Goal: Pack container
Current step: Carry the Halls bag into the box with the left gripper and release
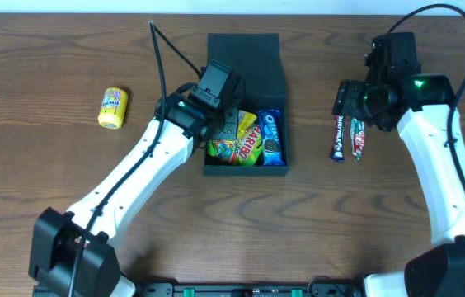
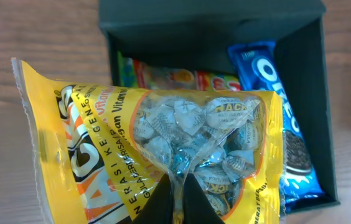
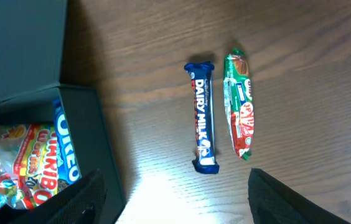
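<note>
The dark teal-green container [image 1: 246, 62] sits at the table's middle with its flap lid open to the far side. Inside lie a blue Oreo pack [image 1: 271, 137], a Haribo bag [image 1: 249, 140] and other sweets. My left gripper [image 2: 178, 202] is shut on a yellow bag of wrapped candies [image 2: 163, 143] and holds it over the container's left side [image 2: 325, 112]. My right gripper [image 3: 175, 199] is open and empty above the table, near a blue Dairy Milk bar [image 3: 203, 118] and a green-red bar [image 3: 239, 102]. The container's corner shows in the right wrist view [image 3: 94, 124].
A yellow can-shaped snack [image 1: 112, 108] lies on its side at the left of the wooden table. The two bars [image 1: 339, 137] [image 1: 357, 139] lie side by side right of the container, under my right arm.
</note>
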Action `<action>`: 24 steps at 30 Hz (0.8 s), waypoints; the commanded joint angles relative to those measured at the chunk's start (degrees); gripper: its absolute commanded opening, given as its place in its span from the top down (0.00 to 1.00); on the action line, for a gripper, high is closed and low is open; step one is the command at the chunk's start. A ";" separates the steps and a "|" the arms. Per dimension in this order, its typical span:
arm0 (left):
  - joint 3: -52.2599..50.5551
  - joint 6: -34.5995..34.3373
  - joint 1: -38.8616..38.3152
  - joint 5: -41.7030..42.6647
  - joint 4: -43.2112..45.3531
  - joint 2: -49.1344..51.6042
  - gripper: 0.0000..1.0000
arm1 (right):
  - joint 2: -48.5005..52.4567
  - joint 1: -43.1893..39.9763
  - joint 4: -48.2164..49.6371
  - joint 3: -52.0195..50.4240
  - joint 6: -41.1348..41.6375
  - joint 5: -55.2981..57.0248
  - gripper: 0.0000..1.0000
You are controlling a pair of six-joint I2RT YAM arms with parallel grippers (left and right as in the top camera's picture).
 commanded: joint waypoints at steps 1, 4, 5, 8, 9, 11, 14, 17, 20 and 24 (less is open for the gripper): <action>-0.33 -0.81 -0.09 3.13 0.17 0.24 0.94 | 0.20 -0.85 -0.04 -0.39 0.59 0.44 0.27; -0.33 -0.83 -0.26 4.50 -0.04 0.24 0.94 | 0.20 -0.85 -0.04 -0.39 0.59 0.42 0.27; -0.33 -0.83 -0.26 4.46 -0.24 0.24 0.94 | 0.20 -0.85 -0.02 -0.39 0.59 0.42 0.27; -0.33 -0.79 -0.26 4.44 -0.44 0.24 0.44 | 0.20 -0.85 -0.02 -0.39 0.59 0.42 0.27; -0.31 -0.79 -0.26 4.44 -0.39 0.24 0.12 | 0.20 -0.85 -0.02 -0.39 0.59 0.39 0.27; -0.28 -0.79 -0.26 4.44 -0.15 0.22 0.05 | 0.20 -0.85 -0.04 -0.39 0.59 0.39 0.27; -0.15 -0.76 -0.22 4.17 0.37 -0.72 0.05 | 0.22 -0.85 -0.20 -0.39 0.59 0.37 0.28; 0.87 -0.72 0.37 3.08 0.42 -2.73 0.05 | 0.20 -0.81 -0.83 -0.39 -0.83 -1.81 0.46; 1.81 -0.35 2.19 0.28 0.42 -6.56 0.05 | 0.20 0.26 -2.34 -0.39 -3.56 -7.69 0.95; 1.86 -0.39 7.76 -0.48 0.39 -11.80 0.05 | 0.20 6.71 -3.34 -0.42 -7.52 -11.21 0.98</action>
